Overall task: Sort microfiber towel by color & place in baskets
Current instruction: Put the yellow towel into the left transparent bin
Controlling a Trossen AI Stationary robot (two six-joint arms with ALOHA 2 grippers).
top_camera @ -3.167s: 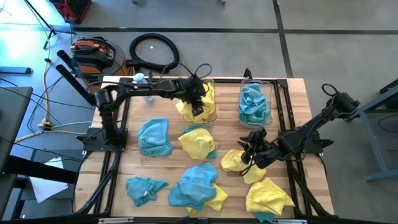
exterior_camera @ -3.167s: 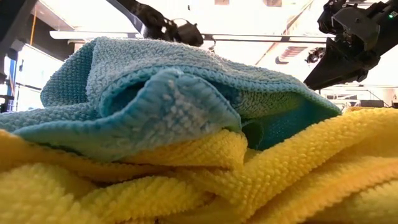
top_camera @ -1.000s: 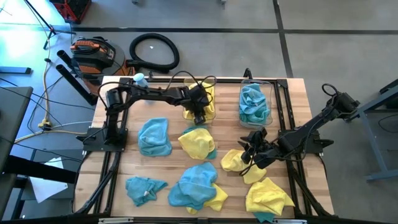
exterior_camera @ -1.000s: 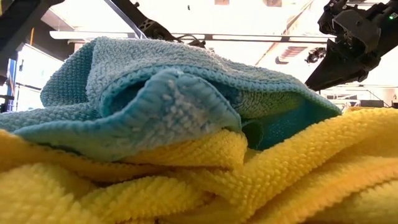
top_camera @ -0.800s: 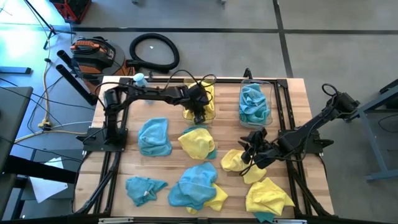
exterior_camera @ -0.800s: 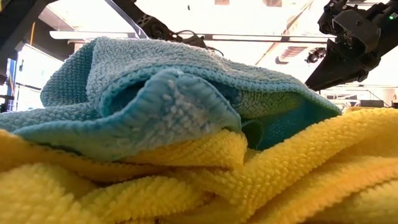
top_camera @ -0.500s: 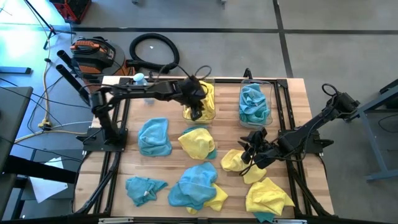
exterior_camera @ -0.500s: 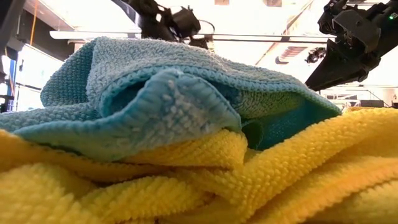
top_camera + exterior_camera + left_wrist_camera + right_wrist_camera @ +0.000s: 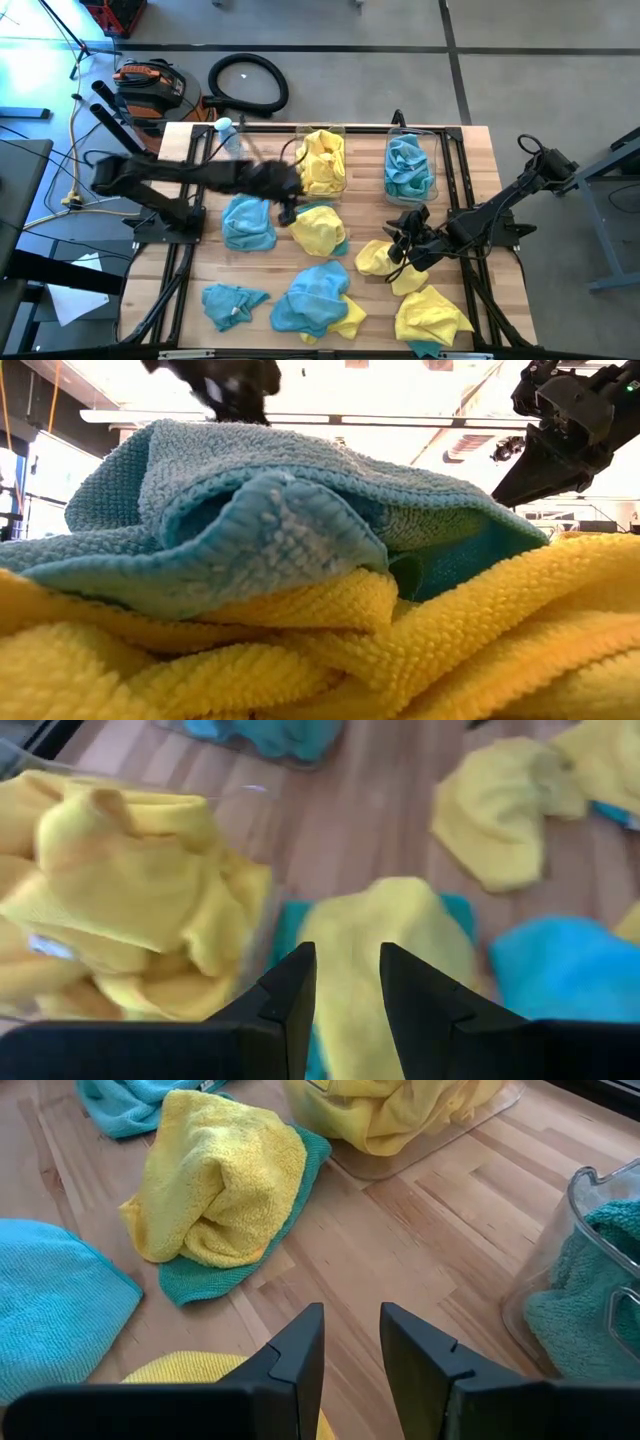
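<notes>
Pulling back from the clear plastic tub of yellow cloths point(image 9: 322, 158), the left gripper point(image 9: 288, 207) is now empty, fingers apart, above the yellow-on-teal fuzzy cloth point(image 9: 318, 229) mid-table. Drop done, so the yellow towel is in. Clear plastic tub of teal cloths point(image 9: 409, 166) sits to its right. Right gripper point(image 9: 403, 240) hangs parked near another loose yellow cloth point(image 9: 375, 259), fingers slightly parted, holding nothing. Plenty of loose towels remain.

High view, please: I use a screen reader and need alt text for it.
Two clear baskets stand at the table's far edge, one basket full of yellow towels, the other full of teal towels. The left claw hangs empty over a yellow towel; more loose yellow and teal towels lie scattered nearer. The right claw waits beside another yellow towel.
</notes>
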